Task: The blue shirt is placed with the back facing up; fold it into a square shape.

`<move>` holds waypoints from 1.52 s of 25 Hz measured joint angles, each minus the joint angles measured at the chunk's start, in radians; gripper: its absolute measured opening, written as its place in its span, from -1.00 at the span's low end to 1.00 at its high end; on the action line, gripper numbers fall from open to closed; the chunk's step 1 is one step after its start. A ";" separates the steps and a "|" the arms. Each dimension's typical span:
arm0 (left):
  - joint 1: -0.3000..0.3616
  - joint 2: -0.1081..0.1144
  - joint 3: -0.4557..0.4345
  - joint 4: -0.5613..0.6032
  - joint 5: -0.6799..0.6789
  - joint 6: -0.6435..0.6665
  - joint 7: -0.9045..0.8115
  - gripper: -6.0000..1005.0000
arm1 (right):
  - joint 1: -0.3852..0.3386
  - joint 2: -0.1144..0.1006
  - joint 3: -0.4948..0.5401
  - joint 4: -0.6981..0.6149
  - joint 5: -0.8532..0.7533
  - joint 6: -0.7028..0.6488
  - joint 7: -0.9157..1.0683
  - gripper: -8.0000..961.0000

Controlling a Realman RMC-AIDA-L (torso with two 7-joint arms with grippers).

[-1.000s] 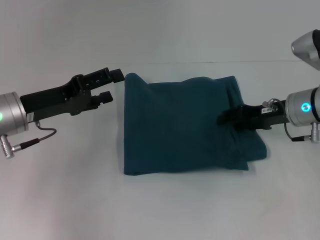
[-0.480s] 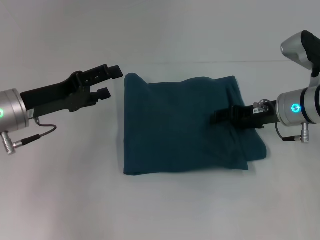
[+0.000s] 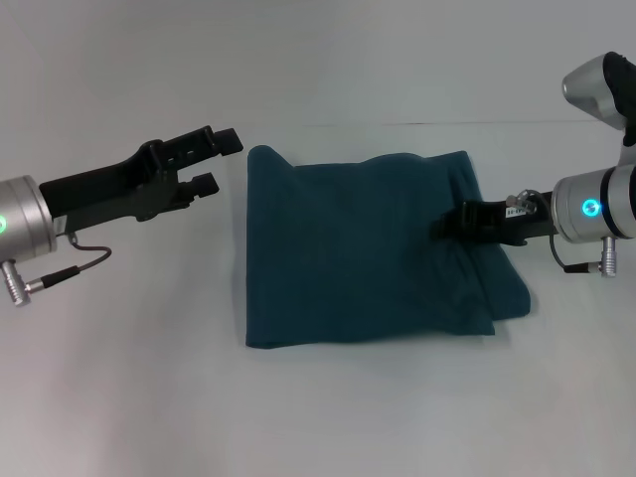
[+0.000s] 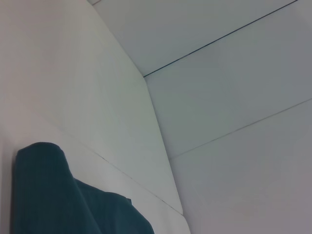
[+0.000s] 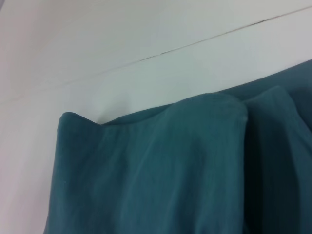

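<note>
So the blue shirt is lying flat on the white table, already down to a compact, roughly square bundle. It looks like the folding itself is basically done and this is the tidy-up or let-go stage.

The left gripper hangs just off the shirt's far left corner, not touching the cloth, with its two black fingers spread apart and nothing between them. My read is that it sits there because it has no job at this edge right now and is clear of the fabric so nothing gets dragged.

The right gripper reaches in over the shirt's right side, tip low over the cloth near the stacked edges. Whether it's pinching fabric or just resting there, I can't tell, because black fingers on dark cloth give nothing away. It's probably at that side because that's where the layers pile up.

The shirt itself is dark teal-blue, plain, with no lettering showing. The left edge is a soft rounded fold. The far edge is a bit wavy, with a small bump visible in the right wrist view. At the near right corner one layer pokes out past the one above it, so the square isn't perfectly crisp there.
</note>
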 joint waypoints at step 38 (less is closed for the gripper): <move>0.004 0.002 -0.049 0.000 -0.002 0.002 0.000 0.85 | -0.052 -0.045 -0.008 -0.262 0.004 -0.222 0.104 -0.83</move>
